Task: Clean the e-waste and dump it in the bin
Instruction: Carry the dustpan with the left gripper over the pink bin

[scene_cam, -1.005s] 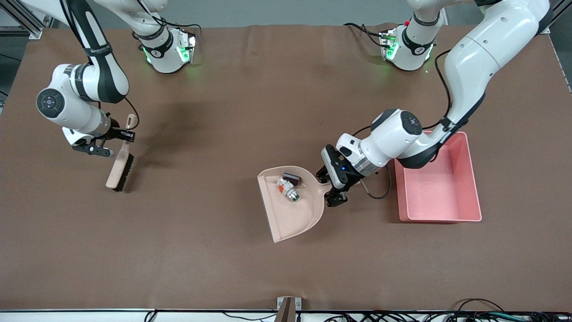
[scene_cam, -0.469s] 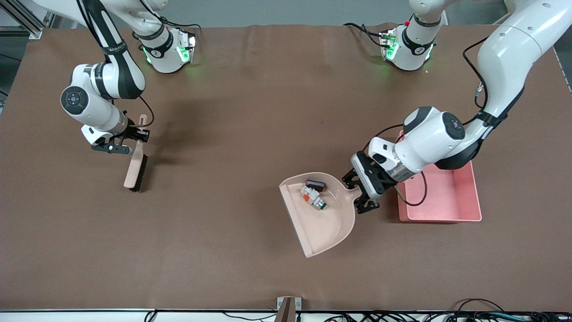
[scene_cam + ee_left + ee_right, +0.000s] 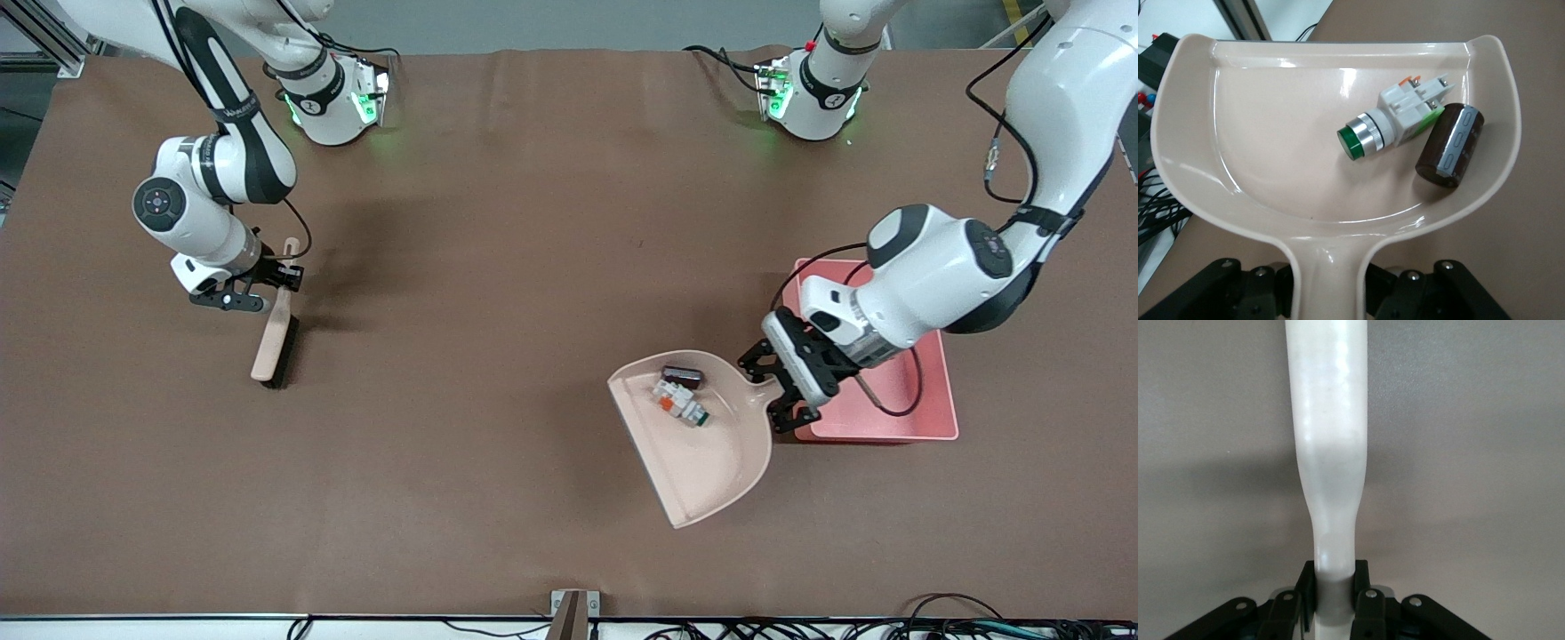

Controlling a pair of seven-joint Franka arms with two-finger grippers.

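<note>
The left pincer [image 3: 775, 391] is pressed onto the handle of the dustpan [image 3: 702, 462], held over the table [image 3: 533, 222] just beside the bin [image 3: 933, 427], which stands near the left arm's end. In the pan lie the white block [image 3: 678, 401] and black cylinder [image 3: 683, 374], touching. The right pincer [image 3: 267, 283] pinches the brush [image 3: 271, 342] handle, bristles down, near the right arm's end.

Glossy smooth plastic dustpan [image 3: 1271, 133]; matt brown table covering [image 3: 533, 222].
</note>
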